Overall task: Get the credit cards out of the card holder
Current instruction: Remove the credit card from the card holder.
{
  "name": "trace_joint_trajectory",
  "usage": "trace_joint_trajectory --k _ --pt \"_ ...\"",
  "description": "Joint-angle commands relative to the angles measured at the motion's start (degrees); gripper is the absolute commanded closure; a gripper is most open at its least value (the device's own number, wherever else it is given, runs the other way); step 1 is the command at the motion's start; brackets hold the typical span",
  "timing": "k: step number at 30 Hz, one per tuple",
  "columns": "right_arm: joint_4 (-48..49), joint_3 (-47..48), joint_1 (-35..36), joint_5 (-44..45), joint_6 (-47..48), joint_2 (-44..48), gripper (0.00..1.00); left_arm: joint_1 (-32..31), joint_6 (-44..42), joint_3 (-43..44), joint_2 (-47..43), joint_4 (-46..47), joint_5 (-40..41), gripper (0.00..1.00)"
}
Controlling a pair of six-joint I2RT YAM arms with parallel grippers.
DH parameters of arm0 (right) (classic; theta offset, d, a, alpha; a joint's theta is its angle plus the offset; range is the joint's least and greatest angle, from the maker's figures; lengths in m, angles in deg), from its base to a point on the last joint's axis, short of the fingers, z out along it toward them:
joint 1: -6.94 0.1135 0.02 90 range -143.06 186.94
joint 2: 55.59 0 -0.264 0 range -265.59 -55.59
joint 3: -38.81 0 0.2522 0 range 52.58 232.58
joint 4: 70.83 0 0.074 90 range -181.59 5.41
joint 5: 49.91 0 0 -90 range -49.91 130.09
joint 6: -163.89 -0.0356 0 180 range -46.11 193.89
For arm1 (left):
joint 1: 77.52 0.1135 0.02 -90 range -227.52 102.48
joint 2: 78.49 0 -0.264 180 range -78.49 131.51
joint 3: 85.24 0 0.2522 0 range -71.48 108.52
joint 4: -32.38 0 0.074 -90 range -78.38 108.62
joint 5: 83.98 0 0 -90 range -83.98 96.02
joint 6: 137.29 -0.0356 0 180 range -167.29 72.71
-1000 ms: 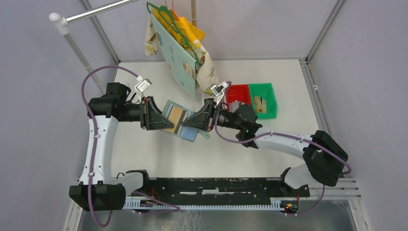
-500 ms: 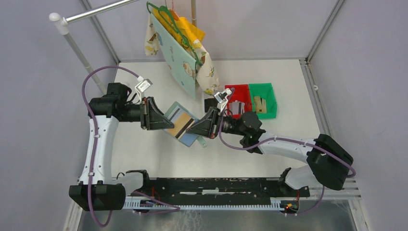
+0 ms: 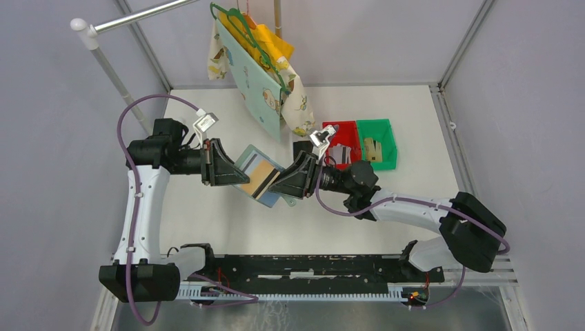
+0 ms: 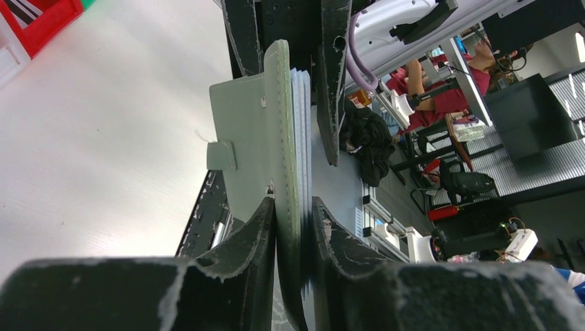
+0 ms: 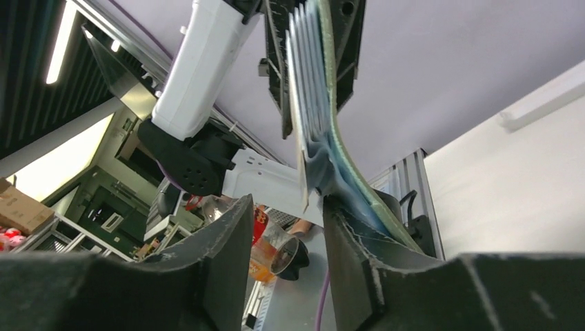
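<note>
Two arms meet over the middle of the table (image 3: 386, 110), and between them we see the card holder (image 3: 250, 156) held up off the surface, open with its inside facing up. The left fingers (image 3: 227, 167) are clamped tight on its grey-green edge, one on each face. A tan-gold card (image 3: 259, 172) sits in the pockets, its dark stripe towards the right fingers (image 3: 290, 181). Those are parted: in the right wrist view one rests against the holder's blue-silver pockets, the other stands off, and a thin card edge (image 5: 301, 172) hangs in the gap, unpinched.
</note>
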Motion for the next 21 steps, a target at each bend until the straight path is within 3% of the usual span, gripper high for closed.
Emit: trace_joint_trajectory --k 1,3,7,12,18,21 --pt "8.96 1.83 -0.19 1.48 -3.85 -1.63 0.51 -0.2 -1.09 0.91 -0.67 -0.58 -8.21 0.94" --pt "8.55 2.73 -0.1 1.49 -3.96 -2.25 0.55 -0.28 -1.35 1.02 -0.83 -0.58 -8.17 0.95" --pt "8.25 2.45 -0.15 1.23 -3.87 -2.48 0.79 -0.24 -0.82 1.24 -0.94 -0.59 -8.1 0.95" --pt "4.98 -0.67 -0.28 0.79 -1.23 0.29 0.97 -0.23 -0.72 1.96 -0.85 -0.58 -8.22 0.95" --pt "0.78 -3.92 -1.79 0.39 1.34 4.01 1.0 -0.24 -0.81 1.71 -0.44 -0.58 -8.21 0.95" --pt "-5.32 -4.11 -4.11 -4.17 2.93 5.67 1.0 -0.21 -1.06 2.17 -0.37 -0.58 -7.84 0.95"
